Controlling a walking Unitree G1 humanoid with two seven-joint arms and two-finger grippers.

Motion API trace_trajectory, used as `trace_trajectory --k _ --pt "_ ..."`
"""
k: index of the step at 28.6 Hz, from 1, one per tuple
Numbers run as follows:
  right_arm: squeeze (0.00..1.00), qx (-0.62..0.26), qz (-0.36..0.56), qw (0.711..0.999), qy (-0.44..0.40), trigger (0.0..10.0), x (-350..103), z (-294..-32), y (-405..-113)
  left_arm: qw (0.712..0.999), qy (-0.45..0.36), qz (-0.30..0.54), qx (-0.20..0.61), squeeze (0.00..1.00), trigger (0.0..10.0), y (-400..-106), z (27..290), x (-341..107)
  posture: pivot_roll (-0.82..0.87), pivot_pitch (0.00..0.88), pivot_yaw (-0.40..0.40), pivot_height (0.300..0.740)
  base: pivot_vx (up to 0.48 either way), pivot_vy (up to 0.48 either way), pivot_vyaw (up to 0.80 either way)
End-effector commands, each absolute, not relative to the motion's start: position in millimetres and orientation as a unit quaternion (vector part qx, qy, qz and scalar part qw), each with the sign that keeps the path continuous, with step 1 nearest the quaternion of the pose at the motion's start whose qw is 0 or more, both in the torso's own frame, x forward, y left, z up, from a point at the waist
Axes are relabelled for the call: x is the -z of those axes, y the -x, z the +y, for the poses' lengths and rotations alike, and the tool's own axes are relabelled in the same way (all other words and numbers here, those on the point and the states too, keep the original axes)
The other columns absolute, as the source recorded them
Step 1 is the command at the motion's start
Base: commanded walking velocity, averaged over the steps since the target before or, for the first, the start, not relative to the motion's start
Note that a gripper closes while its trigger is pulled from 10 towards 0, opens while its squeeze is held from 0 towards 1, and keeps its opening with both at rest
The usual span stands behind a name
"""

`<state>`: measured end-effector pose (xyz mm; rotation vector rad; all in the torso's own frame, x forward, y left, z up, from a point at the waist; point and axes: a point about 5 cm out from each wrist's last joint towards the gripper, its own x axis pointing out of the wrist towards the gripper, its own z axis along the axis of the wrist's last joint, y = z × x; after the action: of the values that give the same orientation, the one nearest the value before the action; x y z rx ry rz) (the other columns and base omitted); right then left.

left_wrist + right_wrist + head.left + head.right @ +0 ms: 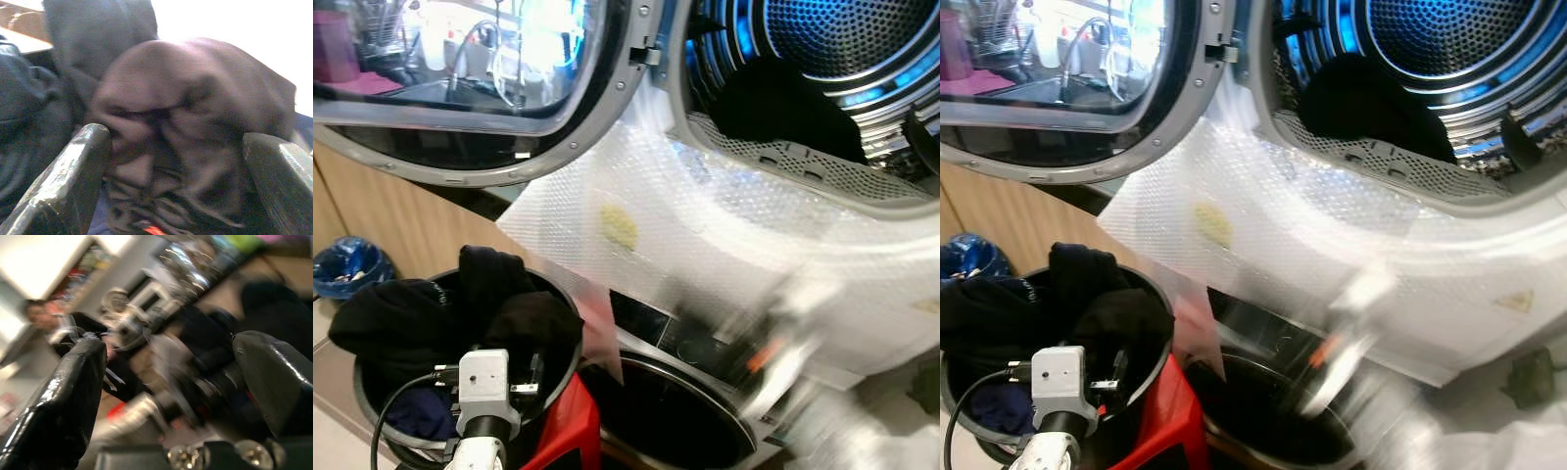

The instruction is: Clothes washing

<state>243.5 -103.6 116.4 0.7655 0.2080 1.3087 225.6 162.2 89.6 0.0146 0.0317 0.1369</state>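
Note:
A black laundry basket (pixel 367 387) at the lower left is heaped with dark clothes (pixel 421 313). My left arm, with its wrist camera (pixel 484 382), reaches down into the heap. In the left wrist view my left gripper (pixel 176 139) is open, its fingers (pixel 73 181) on either side of a bunched dark garment (pixel 195 98). The upper machine's drum (pixel 822 59) is open, lit blue, with a dark garment (pixel 773 113) lying inside. My right arm (pixel 793 318) is a blur in front of the machines. My right gripper (pixel 171 347) is open and holds nothing.
The upper machine's round door (pixel 460 88) hangs open to the left, above the basket. Bubble wrap (pixel 705 235) covers the machine's front. Below is a second machine's dark round window (pixel 666 411). A red object (pixel 568 426) stands beside the basket. A blue bag (pixel 347 266) lies far left.

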Motion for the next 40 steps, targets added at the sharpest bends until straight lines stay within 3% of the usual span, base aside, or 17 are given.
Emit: trace_trajectory --k 1,6,7,8,10,13,14,16,21,30,31,40 --pt "0.0 -0.561 0.077 0.756 -0.327 10.0 -115 -118 -257 0.998 -0.018 0.029 -0.057 0.0 10.0 -225 158 -85 0.13 0.116 -0.138 0.74 0.0 0.0 0.0" --pt "0.0 -0.496 0.12 0.789 -0.342 10.0 -88 -125 -257 0.998 -0.021 0.026 -0.059 0.0 10.0 -225 161 -86 0.14 0.11 -0.138 0.74 0.0 0.0 0.0" --pt "0.0 -0.439 0.135 0.825 -0.33 10.0 -76 -126 -263 0.998 -0.022 0.026 -0.058 0.0 10.0 -225 161 -86 0.14 0.108 -0.138 0.74 0.0 0.0 0.0" --pt "0.0 -0.417 0.141 0.837 -0.324 10.0 -71 -126 -265 0.998 -0.022 0.026 -0.058 0.0 10.0 -225 161 -86 0.14 0.108 -0.138 0.74 0.0 0.0 0.0" --pt "0.0 -0.284 0.157 0.897 -0.301 10.0 -45 -137 -280 0.998 -0.022 0.026 -0.057 0.0 10.0 -224 159 -85 0.14 0.102 -0.137 0.74 0.0 0.0 0.0" --pt "0.0 -0.171 0.176 0.913 -0.325 10.0 -27 -153 -286 0.998 -0.02 0.025 -0.054 0.0 10.0 -224 158 -86 0.14 0.095 -0.137 0.74 0.0 0.0 0.0" --pt "0.0 -0.09 0.202 0.932 -0.286 10.0 -12 -168 -284 0.998 -0.022 0.025 -0.053 0.0 10.0 -223 158 -85 0.14 0.09 -0.134 0.74 0.0 0.0 0.0" --pt "0.0 -0.011 0.242 0.943 -0.228 10.0 6 -187 -275 0.998 -0.024 0.026 -0.051 0.0 10.0 -222 158 -85 0.15 0.083 -0.133 0.74 0.0 0.0 0.0" --pt "0.0 0.086 0.33 0.929 -0.144 10.0 43 -210 -237 0.998 -0.034 0.021 -0.044 0.0 10.0 -218 158 -89 0.16 0.074 -0.131 0.74 0.0 0.0 0.0" --pt "0.0 0.097 0.439 0.892 -0.037 10.0 81 -209 -179 0.997 -0.048 -0.055 -0.03 0.0 10.0 -198 151 -137 0.21 0.08 -0.129 0.74 0.0 0.0 0.0" --pt "0.0 0.096 0.44 0.892 -0.034 10.0 82 -208 -178 0.997 -0.044 -0.059 -0.037 1.0 10.0 -198 154 -142 0.21 0.09 -0.128 0.74 0.0 0.0 0.0" --pt "0.0 0.076 0.438 0.896 -0.017 10.0 80 -196 -187 0.999 -0.015 -0.024 0.021 1.0 10.0 -229 178 -156 0.22 0.098 -0.138 0.74 0.0 0.0 0.0"
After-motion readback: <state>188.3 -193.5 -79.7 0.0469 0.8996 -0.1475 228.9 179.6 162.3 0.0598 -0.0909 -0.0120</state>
